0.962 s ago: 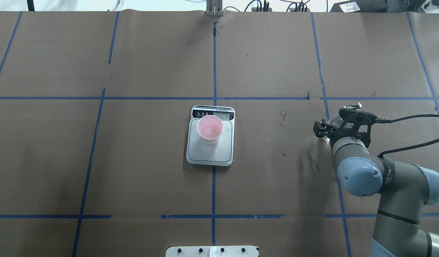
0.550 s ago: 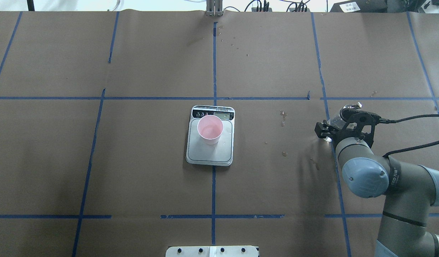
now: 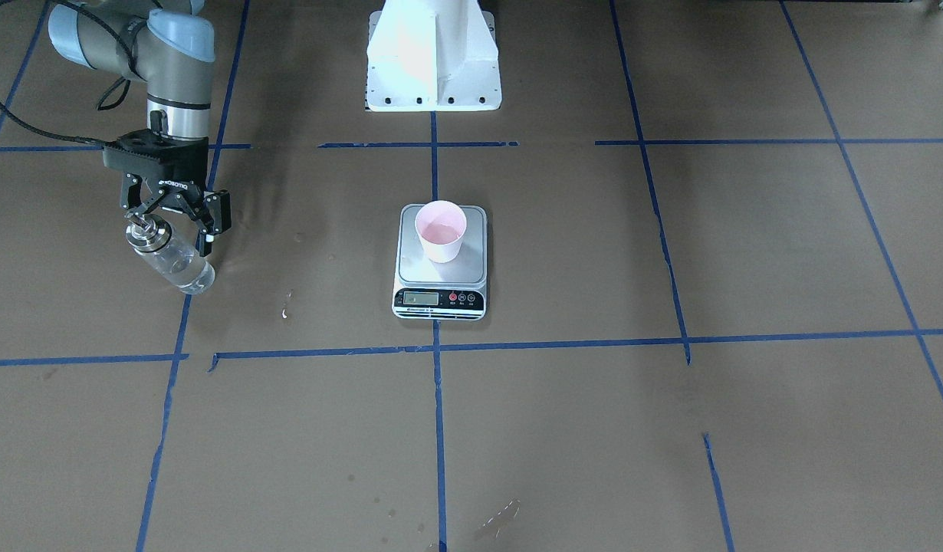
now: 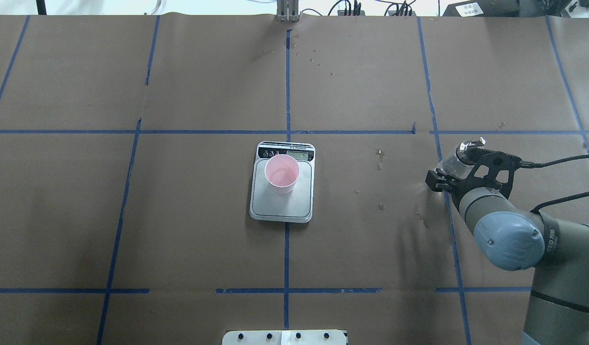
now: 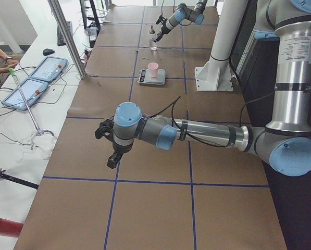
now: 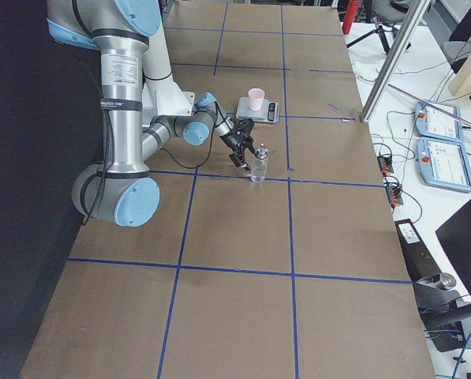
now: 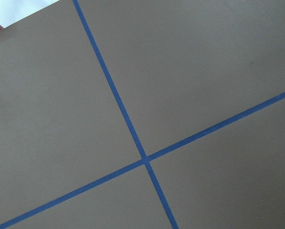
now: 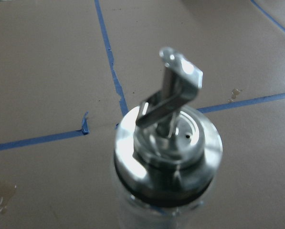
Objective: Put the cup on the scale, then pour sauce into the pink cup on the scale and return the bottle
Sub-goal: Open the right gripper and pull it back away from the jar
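Note:
The pink cup [image 3: 441, 230] [image 4: 282, 173] stands upright on the scale [image 3: 471, 270] [image 4: 294, 207] at the table's middle, with a little clear sauce in it. The clear glass bottle [image 3: 170, 259] [image 4: 453, 163] stands on the table at my right, away from the scale. My right gripper [image 3: 171, 228] [image 4: 467, 171] is open and hangs just above and behind the bottle's silver collar, its fingers spread wider than the neck. The right wrist view shows the spout [image 8: 173, 95] close up and no fingers. My left gripper [image 5: 111, 143] shows only in the exterior left view, far from the scale; it is open.
Brown paper with blue tape lines covers the table. Small wet stains [image 4: 380, 158] lie between the scale and the bottle. The white robot base [image 3: 433, 61] stands behind the scale. A metal pole [image 5: 66, 36] and operator tablets [image 5: 40, 73] are at the far edge.
My right arm has drawn back toward the robot's side and away from the bottle. More of the bottle's top shows now. The bottle, cup and scale have stayed put.

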`<state>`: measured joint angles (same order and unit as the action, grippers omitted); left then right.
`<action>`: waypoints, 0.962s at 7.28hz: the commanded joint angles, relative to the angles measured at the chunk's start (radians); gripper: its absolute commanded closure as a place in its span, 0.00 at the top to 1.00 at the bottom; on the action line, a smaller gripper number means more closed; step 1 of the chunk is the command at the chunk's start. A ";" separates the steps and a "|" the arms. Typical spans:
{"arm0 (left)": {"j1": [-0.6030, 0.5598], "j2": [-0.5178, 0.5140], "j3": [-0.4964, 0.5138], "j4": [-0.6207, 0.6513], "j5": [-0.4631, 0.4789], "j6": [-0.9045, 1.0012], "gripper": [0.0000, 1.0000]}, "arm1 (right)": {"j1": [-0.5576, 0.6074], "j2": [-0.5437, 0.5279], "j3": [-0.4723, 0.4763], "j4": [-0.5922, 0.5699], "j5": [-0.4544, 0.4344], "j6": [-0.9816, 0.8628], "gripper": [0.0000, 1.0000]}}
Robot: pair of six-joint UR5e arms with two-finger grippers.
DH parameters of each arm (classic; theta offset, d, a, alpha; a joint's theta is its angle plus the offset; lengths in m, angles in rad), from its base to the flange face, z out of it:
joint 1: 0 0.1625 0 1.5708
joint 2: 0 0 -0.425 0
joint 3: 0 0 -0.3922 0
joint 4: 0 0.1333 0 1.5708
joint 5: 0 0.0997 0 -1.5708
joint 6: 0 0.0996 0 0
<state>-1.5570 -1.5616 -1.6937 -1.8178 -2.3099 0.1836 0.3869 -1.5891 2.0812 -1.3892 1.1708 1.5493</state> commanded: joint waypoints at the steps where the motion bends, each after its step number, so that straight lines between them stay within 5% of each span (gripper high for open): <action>1: 0.000 0.000 0.000 0.000 0.001 0.000 1.00 | -0.005 -0.005 0.106 -0.136 0.170 0.000 1.00; 5: 0.000 0.005 0.002 0.000 0.001 0.002 1.00 | 0.007 0.011 0.284 -0.347 0.502 -0.001 1.00; 7: 0.000 0.006 0.002 0.000 0.001 0.004 1.00 | 0.134 0.046 0.406 -0.489 0.657 -0.030 1.00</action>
<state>-1.5570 -1.5563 -1.6920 -1.8178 -2.3087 0.1859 0.4391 -1.5713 2.4186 -1.7810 1.7183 1.5404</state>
